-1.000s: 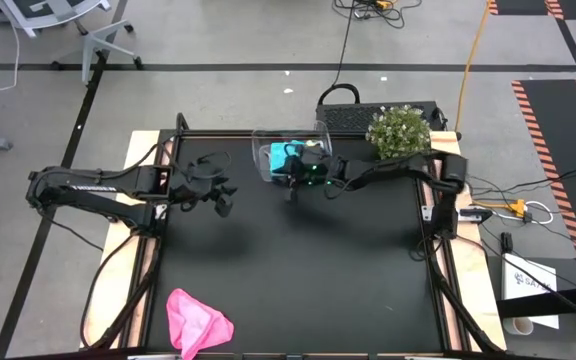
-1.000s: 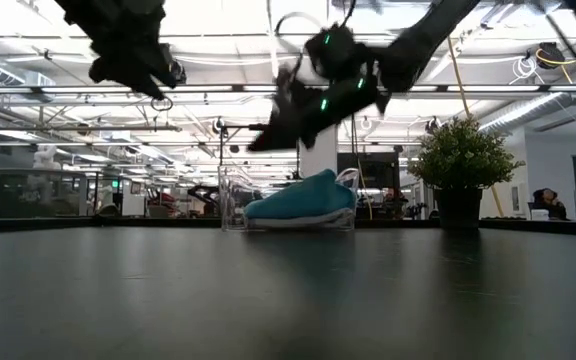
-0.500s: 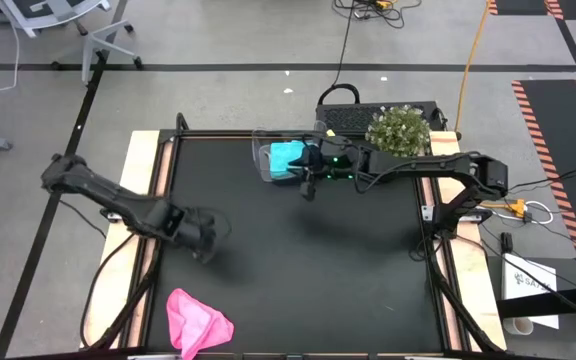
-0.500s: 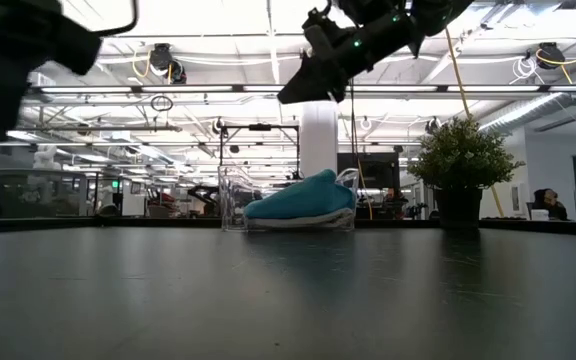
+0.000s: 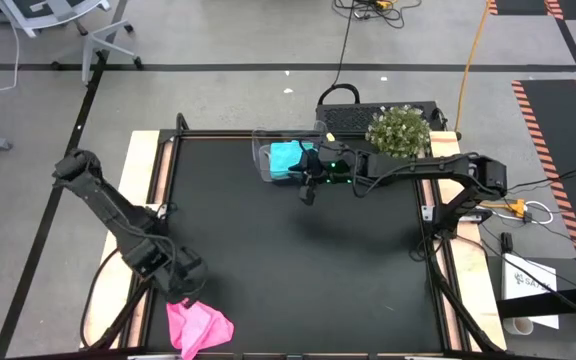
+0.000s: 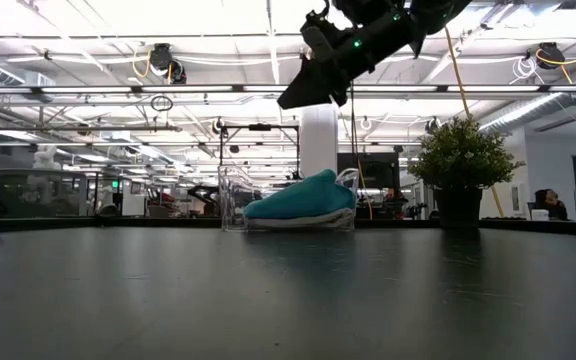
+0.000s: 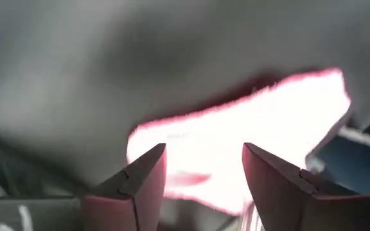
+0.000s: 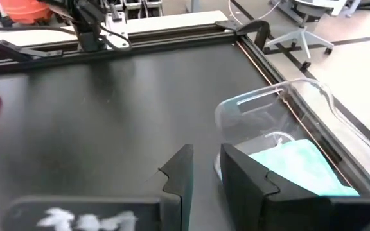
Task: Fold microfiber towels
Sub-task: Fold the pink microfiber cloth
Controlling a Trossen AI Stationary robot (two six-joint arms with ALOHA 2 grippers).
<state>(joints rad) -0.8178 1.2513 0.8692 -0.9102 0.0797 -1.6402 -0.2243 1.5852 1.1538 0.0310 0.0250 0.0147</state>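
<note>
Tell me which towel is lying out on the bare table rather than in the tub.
The pink towel, crumpled at the table's near edge beside the left gripper. The teal towel sits in the clear tub.

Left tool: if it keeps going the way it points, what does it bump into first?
Most likely the pink towel. The left tool is open and aimed straight at it, though how near is hard to judge.
</note>
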